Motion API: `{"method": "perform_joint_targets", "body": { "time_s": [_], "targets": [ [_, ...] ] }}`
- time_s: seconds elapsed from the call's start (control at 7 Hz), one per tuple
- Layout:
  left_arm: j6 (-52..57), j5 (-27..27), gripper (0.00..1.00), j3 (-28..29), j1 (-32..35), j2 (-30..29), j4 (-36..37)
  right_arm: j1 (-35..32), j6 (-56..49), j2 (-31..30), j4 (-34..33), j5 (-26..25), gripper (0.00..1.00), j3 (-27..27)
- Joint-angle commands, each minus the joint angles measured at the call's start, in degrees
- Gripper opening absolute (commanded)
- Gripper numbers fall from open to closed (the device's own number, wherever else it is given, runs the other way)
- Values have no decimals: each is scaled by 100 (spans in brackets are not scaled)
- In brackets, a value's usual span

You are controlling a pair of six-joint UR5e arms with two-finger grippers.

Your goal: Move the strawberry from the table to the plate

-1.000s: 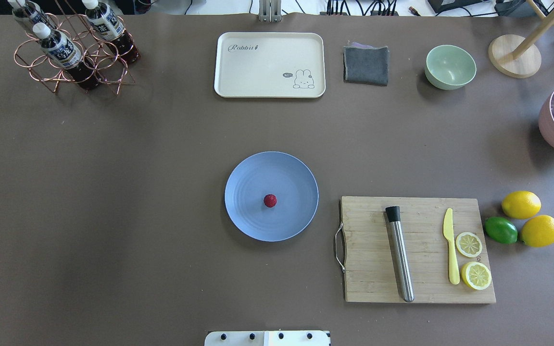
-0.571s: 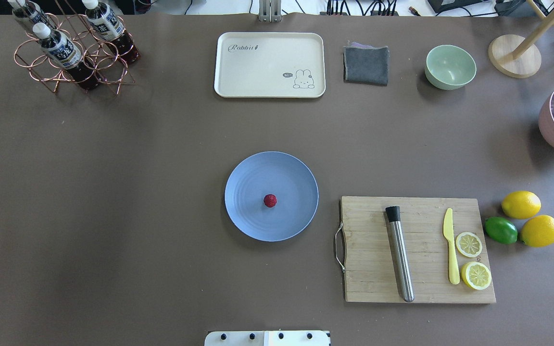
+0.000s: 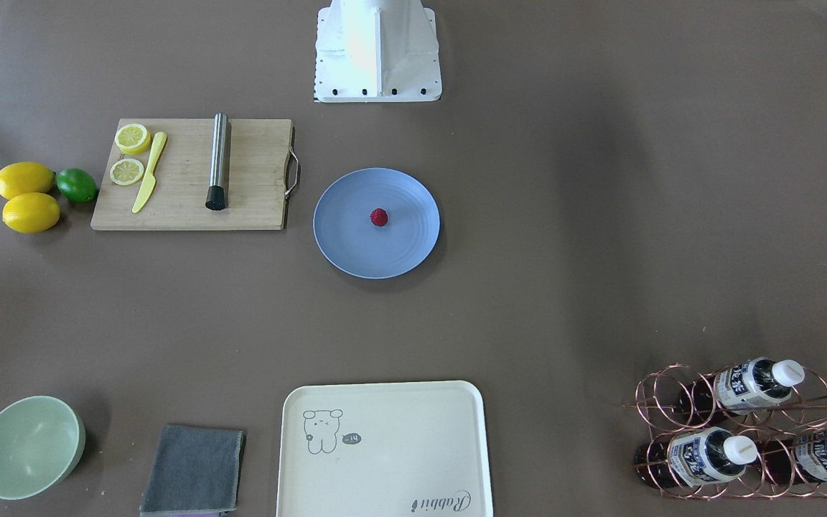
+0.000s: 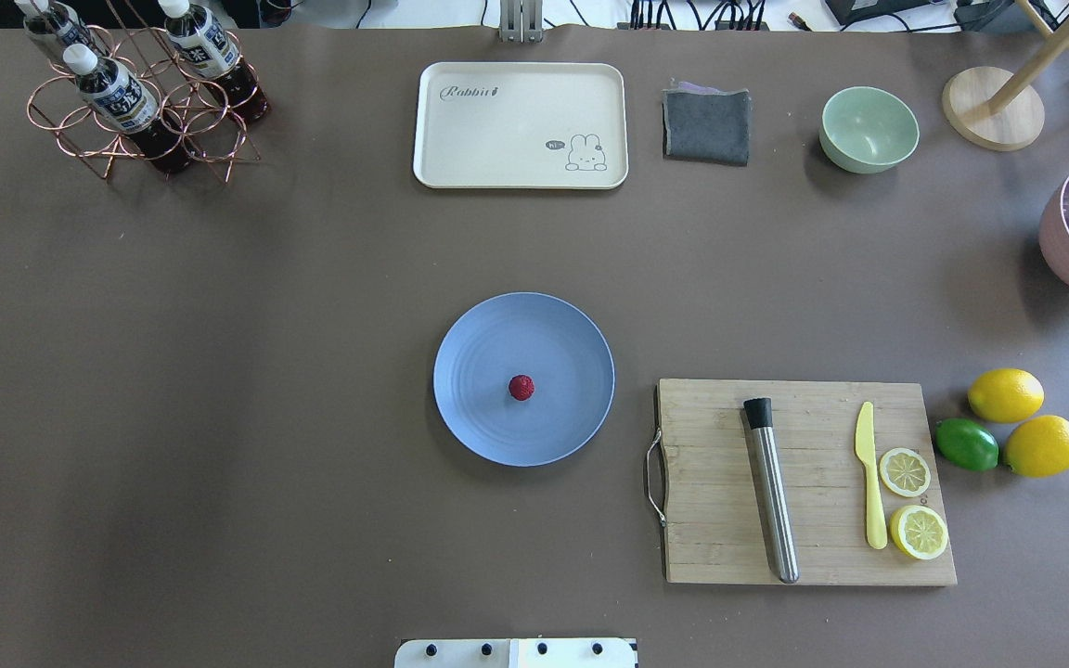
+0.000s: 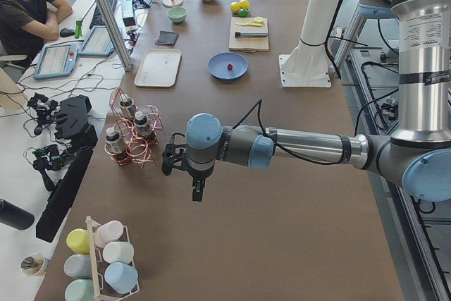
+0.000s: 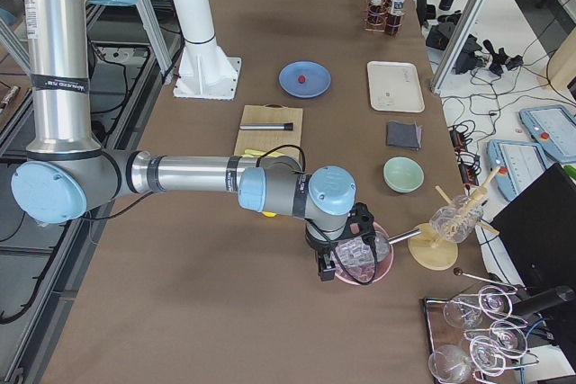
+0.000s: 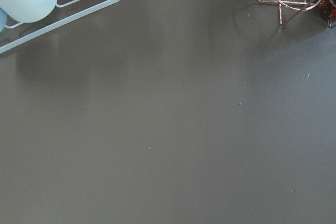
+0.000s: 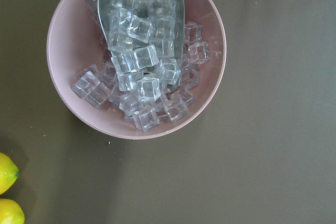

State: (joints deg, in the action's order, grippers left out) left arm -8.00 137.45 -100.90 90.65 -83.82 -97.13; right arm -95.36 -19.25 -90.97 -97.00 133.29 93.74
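The small dark-red strawberry [image 4: 521,387] [image 3: 379,217] lies near the middle of the round light-blue plate [image 4: 488,353] [image 3: 345,230], which rests on the grey-brown table [image 4: 219,371]. Neither arm shows in the overhead or front views. In the left side view my left gripper [image 5: 197,192] hangs over bare table by the bottle rack, far from the plate [image 5: 218,68]. In the right side view my right gripper [image 6: 328,269] hovers above a pink bowl of ice, also far from the plate [image 6: 315,83]. I cannot tell if either is open or shut.
A cutting board [image 4: 711,538] holds a steel muddler, a yellow knife and lemon slices; lemons [image 4: 1005,394] and a lime lie beside it. At the far edge stand a cream tray [image 4: 521,125], grey cloth [image 4: 706,125], green bowl [image 4: 869,128] and copper bottle rack [image 4: 140,102]. The ice bowl [image 8: 68,108] is at right.
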Motion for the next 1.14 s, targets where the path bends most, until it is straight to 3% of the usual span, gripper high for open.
{"method": "perform_joint_targets", "body": {
  "time_s": [0.0,1.0],
  "targets": [
    [-9,1,97,9,5,41,1,0,0,0,-3,-5,100,-4],
    [-17,45,97,61,22,50,1,0,9,-79,-55,-5,100,-5]
  ]
}}
